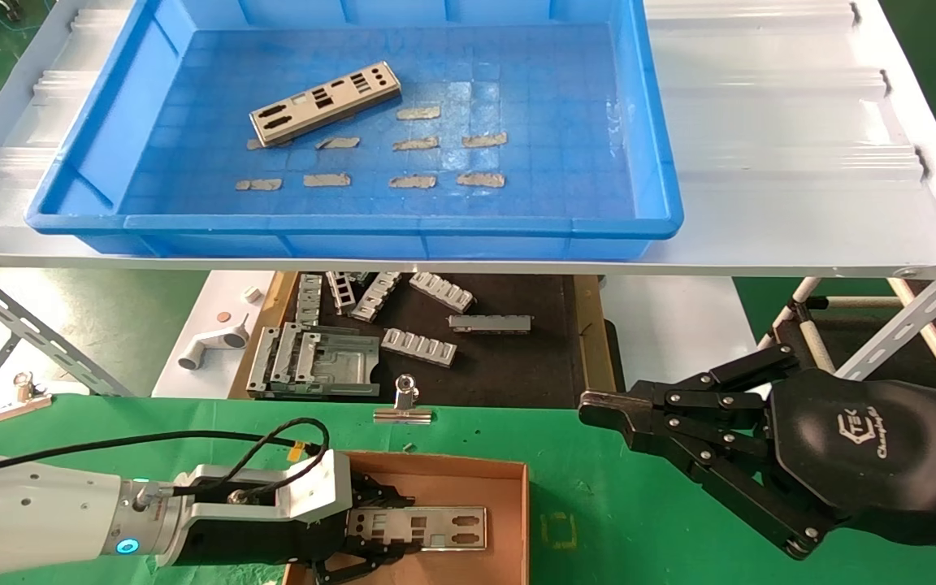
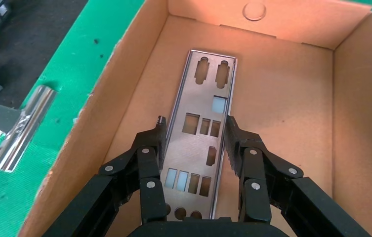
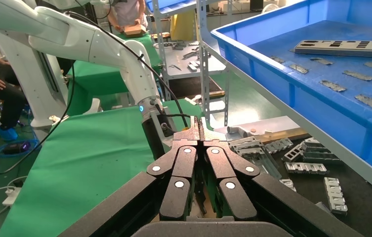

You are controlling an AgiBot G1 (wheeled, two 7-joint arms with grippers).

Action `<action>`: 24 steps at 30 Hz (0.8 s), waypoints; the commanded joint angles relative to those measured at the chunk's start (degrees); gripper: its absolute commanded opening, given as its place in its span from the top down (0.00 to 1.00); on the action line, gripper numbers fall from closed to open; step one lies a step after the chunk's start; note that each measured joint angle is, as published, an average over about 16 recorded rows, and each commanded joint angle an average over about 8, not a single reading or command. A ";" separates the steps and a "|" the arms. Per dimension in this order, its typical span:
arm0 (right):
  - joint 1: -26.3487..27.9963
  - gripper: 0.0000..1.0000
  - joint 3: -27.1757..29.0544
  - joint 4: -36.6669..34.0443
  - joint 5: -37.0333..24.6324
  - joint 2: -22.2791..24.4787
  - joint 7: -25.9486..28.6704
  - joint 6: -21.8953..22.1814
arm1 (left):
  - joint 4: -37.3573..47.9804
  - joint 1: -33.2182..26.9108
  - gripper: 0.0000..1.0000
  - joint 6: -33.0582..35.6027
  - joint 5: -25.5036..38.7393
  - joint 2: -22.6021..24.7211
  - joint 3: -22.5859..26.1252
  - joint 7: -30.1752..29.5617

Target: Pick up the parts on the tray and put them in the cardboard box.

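One silver plate (image 1: pixel 326 103) with cutouts lies in the blue tray (image 1: pixel 354 223) on the white shelf, towards its back left; it also shows in the right wrist view (image 3: pixel 342 47). My left gripper (image 1: pixel 387 528) is down inside the cardboard box (image 1: pixel 468 475) at the front. Its fingers are closed against the two long edges of a second plate (image 2: pixel 198 148), which lies lengthwise low over the box floor (image 2: pixel 282 98). My right gripper (image 1: pixel 590 404) is shut and empty, hovering over the green table to the right of the box.
Tan tape scraps (image 1: pixel 411 145) dot the tray floor. Below the shelf a black mat (image 1: pixel 517 366) holds grey ribbed brackets (image 1: pixel 419 345) and a grey frame (image 1: pixel 314 361). A silver binder clip (image 1: pixel 403 406) lies just behind the box.
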 commanded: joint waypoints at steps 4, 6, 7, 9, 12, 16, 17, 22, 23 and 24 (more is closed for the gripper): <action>0.00 1.00 0.00 0.00 0.00 0.00 0.00 0.00 | 1.04 -0.36 0.00 0.71 -0.32 0.36 -0.31 1.26; 0.00 1.00 0.00 0.00 0.00 0.00 0.00 0.00 | 1.38 -0.53 0.00 0.87 -0.51 0.44 -0.52 1.83; 0.00 1.00 0.00 0.00 0.00 0.00 0.00 0.00 | 1.50 -0.62 0.00 1.04 -0.67 0.45 -0.64 2.06; 0.00 1.00 0.00 0.00 0.00 0.00 0.00 0.00 | 1.58 -0.82 0.00 1.58 -1.03 0.29 -0.89 2.50; 0.00 0.81 0.00 0.00 0.00 0.00 0.00 0.00 | 1.23 -1.12 0.00 3.03 -1.99 -0.44 -1.34 2.77; 0.00 0.31 0.00 0.00 0.00 0.00 0.00 0.00 | 0.29 -1.26 0.00 5.60 -4.10 -1.94 -2.29 2.65; 0.00 0.18 0.00 0.00 0.00 0.00 0.00 0.00 | 0.07 -1.22 0.00 6.08 -4.52 -2.20 -2.59 2.46; 0.00 0.00 0.00 0.00 0.00 0.00 0.00 0.00 | -1.21 -0.60 0.00 7.43 -5.50 -2.87 -4.92 1.27; 0.00 0.00 0.00 0.00 0.00 0.00 0.00 0.00 | -1.59 -0.40 0.00 7.72 -5.66 -3.03 -5.58 0.89; 0.00 0.00 0.00 0.00 0.00 0.00 0.00 0.00 | -1.98 -0.18 0.00 8.01 -5.84 -3.20 -6.26 0.49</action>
